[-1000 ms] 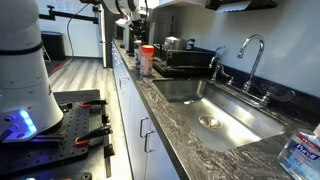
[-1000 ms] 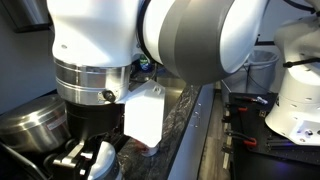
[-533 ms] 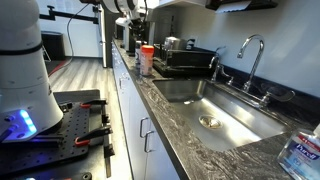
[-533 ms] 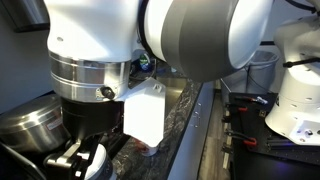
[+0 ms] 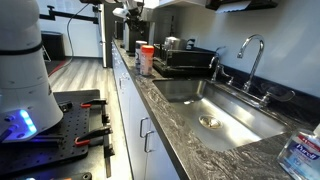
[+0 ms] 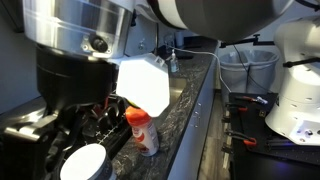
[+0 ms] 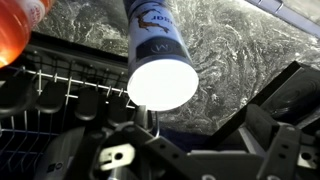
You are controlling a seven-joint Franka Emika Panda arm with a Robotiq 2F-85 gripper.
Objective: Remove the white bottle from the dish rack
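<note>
Wrist view shows white bottle (image 7: 158, 62) close beside dish rack (image 7: 50, 92); end effector (image 7: 168, 140) is open, not gripping it.

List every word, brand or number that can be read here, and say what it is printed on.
Plastic bottle, at the lower right edge in an exterior view: blue lettering on its label, too blurred to read.
Cylinder with a white end, in the wrist view: dark printed label, too blurred to read.
No other text shows, so nothing can be quoted.
</note>
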